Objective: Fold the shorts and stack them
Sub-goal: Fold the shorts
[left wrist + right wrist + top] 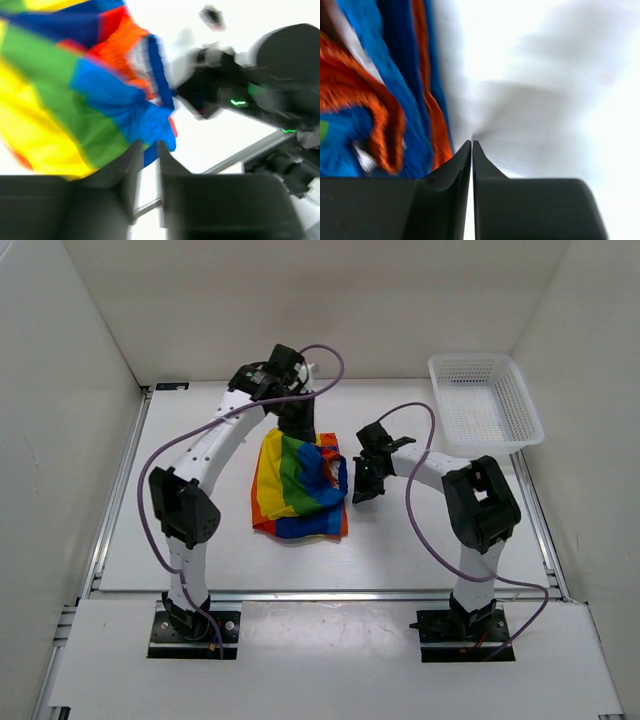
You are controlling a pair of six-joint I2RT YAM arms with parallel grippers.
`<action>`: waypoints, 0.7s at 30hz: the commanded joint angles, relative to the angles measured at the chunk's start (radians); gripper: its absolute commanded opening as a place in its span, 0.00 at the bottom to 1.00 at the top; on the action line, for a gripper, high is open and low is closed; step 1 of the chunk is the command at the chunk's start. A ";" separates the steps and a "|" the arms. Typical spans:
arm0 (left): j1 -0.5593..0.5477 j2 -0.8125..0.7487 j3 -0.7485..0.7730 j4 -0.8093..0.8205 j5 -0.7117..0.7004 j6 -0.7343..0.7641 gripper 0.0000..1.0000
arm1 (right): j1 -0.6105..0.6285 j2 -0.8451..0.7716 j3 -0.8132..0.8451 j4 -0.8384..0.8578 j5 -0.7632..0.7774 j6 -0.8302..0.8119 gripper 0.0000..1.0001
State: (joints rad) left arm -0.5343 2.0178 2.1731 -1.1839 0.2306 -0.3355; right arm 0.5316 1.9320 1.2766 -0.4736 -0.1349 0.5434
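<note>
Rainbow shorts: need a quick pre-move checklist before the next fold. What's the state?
1. Rainbow-striped cloth shorts lying flat on the white table: not ok, bunched, with the right edge rumpled.
2. Right tool free of cloth: ok, shut and empty, just beside the shorts' right edge.
3. Left tool grip on the cloth: cannot tell. The view is blurred, with a narrow gap between the fingers and blue cloth at the tips.
4. White mesh plastic basket out of the arms' way: ok, at the far right corner.
5. Fold neat enough to stack: not ok.
</note>
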 commanded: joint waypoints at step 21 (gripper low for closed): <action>0.254 -0.185 -0.800 0.308 -0.014 -0.137 0.10 | 0.151 0.220 0.665 -0.244 0.080 -0.100 0.00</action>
State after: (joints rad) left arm -0.2790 1.8515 1.3670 -0.9329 0.2005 -0.4652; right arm 0.7254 2.0510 1.8839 -0.6502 -0.0925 0.4580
